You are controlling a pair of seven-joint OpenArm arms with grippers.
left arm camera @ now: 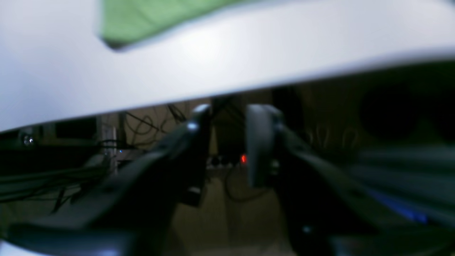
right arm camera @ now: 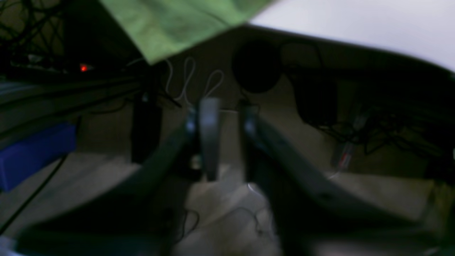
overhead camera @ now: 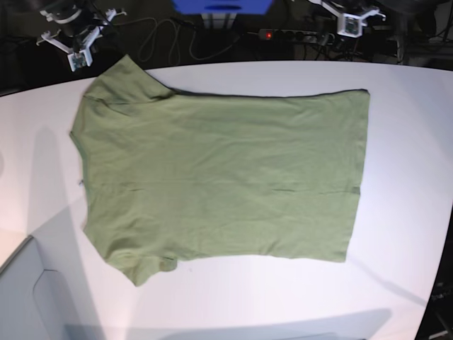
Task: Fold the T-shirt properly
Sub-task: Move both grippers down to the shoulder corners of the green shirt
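The olive-green T-shirt (overhead camera: pixel 219 177) lies spread flat on the white table (overhead camera: pixel 410 142), collar end to the left and hem to the right. My right gripper (overhead camera: pixel 74 49) hangs beyond the far table edge by the far-left sleeve. In its wrist view the right gripper (right arm camera: pixel 229 121) stands slightly open and holds nothing, with a T-shirt corner (right arm camera: pixel 170 25) above it. My left gripper (overhead camera: pixel 350 25) hovers off the far edge near the far-right hem corner. Seen from the left wrist, the left gripper (left arm camera: pixel 227 121) is open and empty, below the table edge (left arm camera: pixel 249 78), with the cloth (left arm camera: pixel 142 21) beyond.
Behind the far table edge lie cables and a power strip with a red light (overhead camera: pixel 267 34). A blue box (overhead camera: pixel 223 6) sits at the top centre, also seen as a blue box (right arm camera: pixel 32 153) in the right wrist view. Both wrist views are blurred.
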